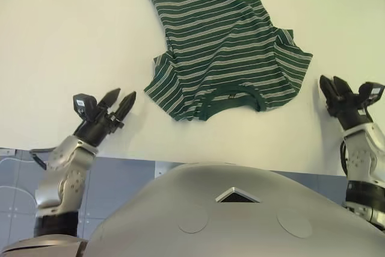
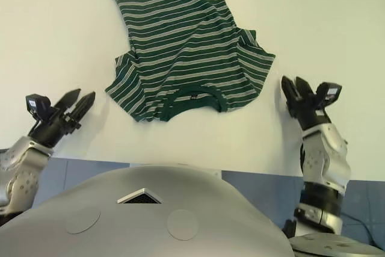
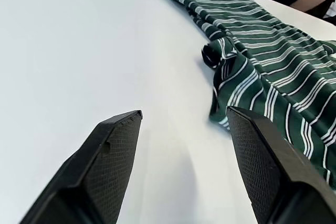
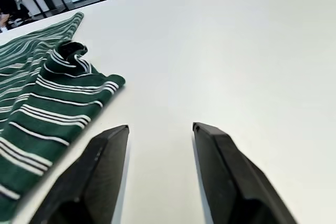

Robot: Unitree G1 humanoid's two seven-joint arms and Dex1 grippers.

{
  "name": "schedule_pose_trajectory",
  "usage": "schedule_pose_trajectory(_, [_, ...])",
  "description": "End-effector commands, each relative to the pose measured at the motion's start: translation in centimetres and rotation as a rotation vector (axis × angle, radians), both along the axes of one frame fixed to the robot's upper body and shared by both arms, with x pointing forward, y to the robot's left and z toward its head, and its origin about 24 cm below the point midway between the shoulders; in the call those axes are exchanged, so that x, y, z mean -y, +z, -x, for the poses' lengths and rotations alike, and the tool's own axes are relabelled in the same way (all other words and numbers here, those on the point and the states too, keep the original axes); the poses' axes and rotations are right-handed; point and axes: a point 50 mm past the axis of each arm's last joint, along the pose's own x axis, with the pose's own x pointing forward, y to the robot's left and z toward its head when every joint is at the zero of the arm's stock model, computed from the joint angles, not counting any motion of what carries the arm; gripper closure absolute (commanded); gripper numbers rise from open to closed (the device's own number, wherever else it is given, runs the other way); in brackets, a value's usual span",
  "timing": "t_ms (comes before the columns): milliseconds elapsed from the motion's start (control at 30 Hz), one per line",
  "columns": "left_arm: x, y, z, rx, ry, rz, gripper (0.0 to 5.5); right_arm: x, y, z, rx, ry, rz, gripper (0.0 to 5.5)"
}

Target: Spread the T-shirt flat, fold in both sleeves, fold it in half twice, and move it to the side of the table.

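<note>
Shirt (image 1: 225, 46) lies rumpled on table (image 1: 66, 34), collar toward the near edge, sleeves (image 1: 293, 58) bunched in, with left gripper (image 1: 123, 95) and right gripper (image 1: 329, 80) empty, fingers spread, moving off its left and right sides, presumably to pull the sleeves out flat.

Lying on the bench (image 1: 60, 28), middle and far: T-shirt (image 1: 222, 46), collar end nearest the robot. Left of that end, apart: left gripper (image 1: 125, 95). Right, near the sleeve: right gripper (image 1: 329, 80).
</note>
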Motion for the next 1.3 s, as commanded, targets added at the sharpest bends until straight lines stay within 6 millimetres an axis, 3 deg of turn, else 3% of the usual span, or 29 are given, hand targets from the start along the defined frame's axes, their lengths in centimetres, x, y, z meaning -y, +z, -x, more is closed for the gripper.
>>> schedule_pose_trajectory(33, [2.3,-0.2,0.5,-0.087,-0.011,0.114,2.56,-0.9,-1.2,-0.3,-0.084,-0.022,-0.054,3.22])
schedule_pose_trajectory(133, [2.6,-1.7,1.0,-0.181,-0.031,0.011,2.56,-1.4,-1.1,-1.2,-0.077,-0.016,-0.069,3.22])
schedule_pose_trajectory(200, [3.0,-2.7,0.8,-0.209,-0.018,-0.040,2.85,-1.6,-0.6,-2.1,-0.061,0.008,-0.063,3.22])
schedule_pose_trajectory(333, [3.5,-3.9,0.1,-0.214,0.012,-0.068,3.61,-1.7,-0.3,-3.3,-0.046,0.021,-0.047,3.22])
schedule_pose_trajectory(500, [4.7,-4.0,0.6,-0.202,-0.120,-0.133,4.48,-2.4,-0.7,-3.4,-0.041,0.031,-0.049,3.22])
schedule_pose_trajectory(667, [3.9,-4.7,0.5,-0.195,-0.162,-0.288,5.37,-2.8,-0.5,-3.5,-0.029,0.054,-0.068,3.22])
schedule_pose_trajectory(867, [4.5,-2.9,-0.7,-0.086,-0.201,-0.250,5.48,-3.6,-0.3,-4.1,-0.055,0.109,-0.117,3.22])
schedule_pose_trajectory(1000, [4.6,0.4,-2.1,0.067,-0.225,-0.155,5.50,-3.4,-0.5,-4.7,-0.098,0.092,-0.078,3.99])
schedule_pose_trajectory(1100, [5.9,3.7,-3.5,0.217,-0.282,-0.051,5.50,-3.9,-0.6,-5.4,-0.113,0.092,-0.070,4.55])
schedule_pose_trajectory(1233, [7.9,4.8,-3.7,0.244,-0.412,-0.025,5.50,-4.0,-0.3,-6.3,-0.105,0.052,-0.064,5.42])
schedule_pose_trajectory(1300, [8.5,4.8,-4.1,0.244,-0.463,-0.038,5.50,-4.3,0.1,-6.5,-0.071,0.063,-0.075,5.47])
